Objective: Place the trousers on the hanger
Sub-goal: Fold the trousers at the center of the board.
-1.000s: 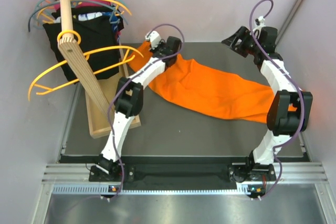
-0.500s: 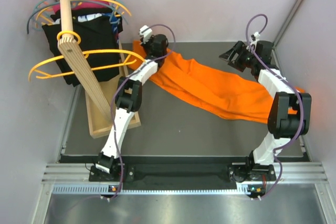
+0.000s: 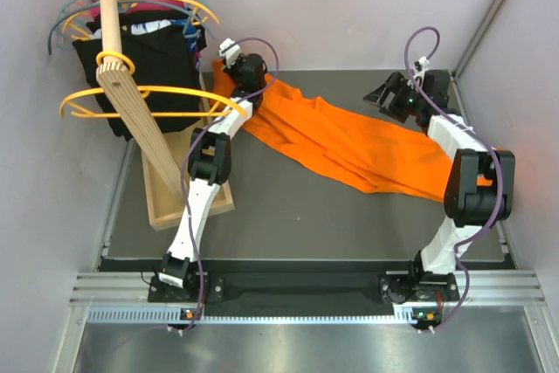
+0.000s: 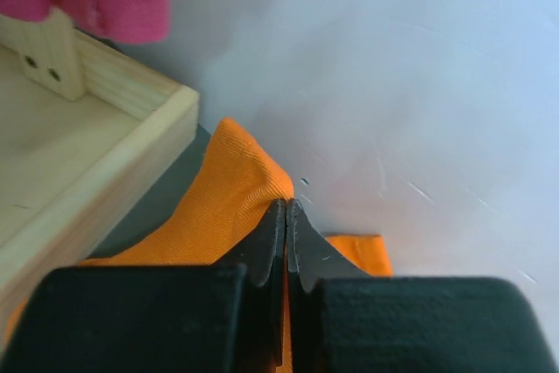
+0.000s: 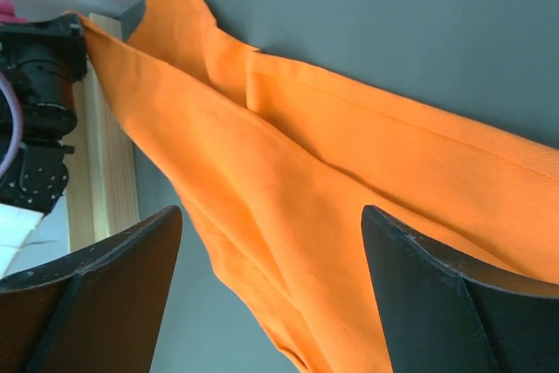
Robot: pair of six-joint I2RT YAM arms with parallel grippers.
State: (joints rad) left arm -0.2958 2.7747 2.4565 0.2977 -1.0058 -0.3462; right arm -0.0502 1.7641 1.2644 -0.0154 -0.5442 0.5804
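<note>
"Fingers [image 4: 272, 246] of the left gripper [image 4: 286, 213] are pressed tight together on a fold at the end of the trousers [image 3: 349, 146], just past the far corner of the wooden stand [image 3: 162, 198]. The right gripper [image 5: 271, 211] is spread wide with nothing in it. It hovers over the cloth, well away from the stand."

"And the hanger [image 3: 166, 89]?"

"On the stand's slanted pole, with its arms reaching out toward the pinched end. The trousers run from that corner of the stand in a long band down and away, lying flat on the table."

"So how should the feed go?"

"I'd keep the pinch firm and lift the end clear of the stand's base edge. Then pass it over the lower bar rather than the curved arms — a thin hanger will likely swing if nudged. The free gripper could steady the hanger or take up slack further from the stand."

"What's changed over the last second?"

"The left gripper has travelled back and closer to the stand, which drew the cloth into a narrower, straighter band. The hanger has swung round on the pole — earlier its end by the left gripper sat further back. The right gripper has dropped nearer the cloth."
</note>
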